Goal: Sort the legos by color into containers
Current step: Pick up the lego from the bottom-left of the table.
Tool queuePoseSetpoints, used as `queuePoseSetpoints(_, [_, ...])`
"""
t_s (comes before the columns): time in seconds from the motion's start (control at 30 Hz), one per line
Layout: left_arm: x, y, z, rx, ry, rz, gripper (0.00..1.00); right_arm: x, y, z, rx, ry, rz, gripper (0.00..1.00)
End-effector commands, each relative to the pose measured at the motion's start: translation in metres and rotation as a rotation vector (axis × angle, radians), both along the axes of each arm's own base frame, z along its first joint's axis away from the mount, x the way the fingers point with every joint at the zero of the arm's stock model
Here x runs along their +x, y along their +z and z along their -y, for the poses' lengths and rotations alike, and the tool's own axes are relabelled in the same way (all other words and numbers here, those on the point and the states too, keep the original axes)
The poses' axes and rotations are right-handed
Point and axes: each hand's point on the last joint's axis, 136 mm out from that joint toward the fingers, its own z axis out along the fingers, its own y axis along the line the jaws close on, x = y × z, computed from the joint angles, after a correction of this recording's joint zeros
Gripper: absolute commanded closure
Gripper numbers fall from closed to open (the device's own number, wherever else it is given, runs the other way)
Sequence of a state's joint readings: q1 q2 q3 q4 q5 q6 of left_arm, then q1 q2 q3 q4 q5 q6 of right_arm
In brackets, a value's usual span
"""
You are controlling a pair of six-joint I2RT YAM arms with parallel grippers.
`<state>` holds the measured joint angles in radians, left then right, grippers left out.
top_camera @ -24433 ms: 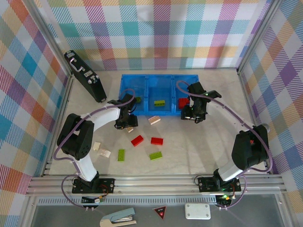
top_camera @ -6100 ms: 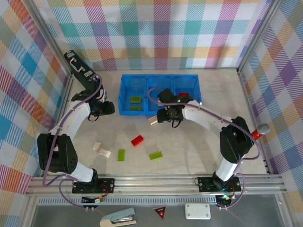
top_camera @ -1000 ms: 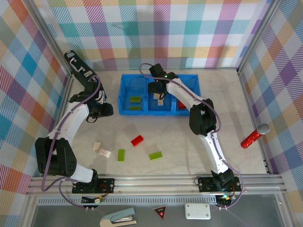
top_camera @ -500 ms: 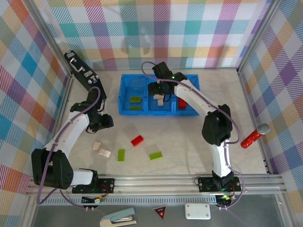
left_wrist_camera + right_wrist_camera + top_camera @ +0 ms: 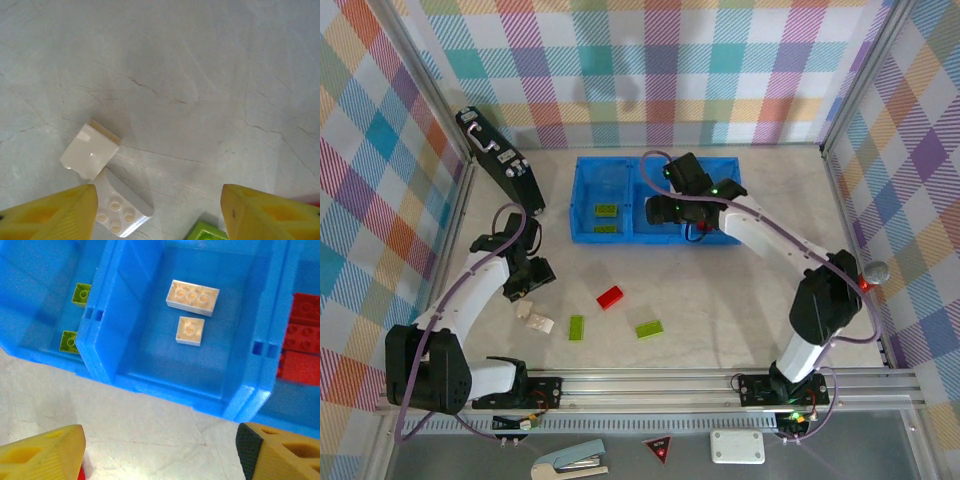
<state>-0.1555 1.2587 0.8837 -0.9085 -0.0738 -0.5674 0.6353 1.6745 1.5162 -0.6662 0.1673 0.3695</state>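
Bricks in cream are what the coming move turns on. The left end effector (image 5: 520, 283) hangs over the table (image 5: 740, 310) with its fingers spread wide and nothing between them. Just on its near side, toward the arm bases, lie two cream legos. One is a smooth cream brick (image 5: 90, 157), and against its corner sits a studded cream brick (image 5: 120, 210), partly tucked beside the left finger. The studded brick's long axis runs obliquely to the line between the fingers. My judgement is that the wrist needs a small pull back and a turn so the fingers close across its short sides. Further to this end effector's right lie a lime brick (image 5: 577, 327), a red brick (image 5: 611, 296) and a second lime brick (image 5: 648, 328), all loose on the table. The left arm is plainly the nearer one for the cream pair. Beyond these stands the blue tray (image 5: 610, 238). Seen from the right wrist, its left compartment holds two lime pieces (image 5: 80, 294), the middle one two cream pieces (image 5: 192, 297), and the right one red pieces (image 5: 300, 340). The right end effector (image 5: 665, 210) hovers by the tray's front wall at the middle compartment, released and empty, well apart from every loose brick.
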Motion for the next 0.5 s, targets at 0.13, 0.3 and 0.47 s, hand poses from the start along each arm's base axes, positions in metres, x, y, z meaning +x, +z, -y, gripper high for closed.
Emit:
queuePoseSetpoints(0.13, [-0.01, -0.02, -0.013, -0.011, 0.18, -0.034, 0.24, -0.03, 0.021, 0.029, 0.037, -0.061, 0.059, 0.2])
queuePoseSetpoints(0.3, [-0.017, -0.033, -0.024, -0.075, 0.324, -0.057, 0.24, -0.053, 0.02, 0.051, 0.044, -0.096, 0.068, 0.2])
queuePoseSetpoints(0.47, [-0.017, -0.042, -0.031, -0.139, 0.416, -0.077, 0.25, -0.072, 0.018, 0.076, 0.011, -0.139, 0.076, 0.2])
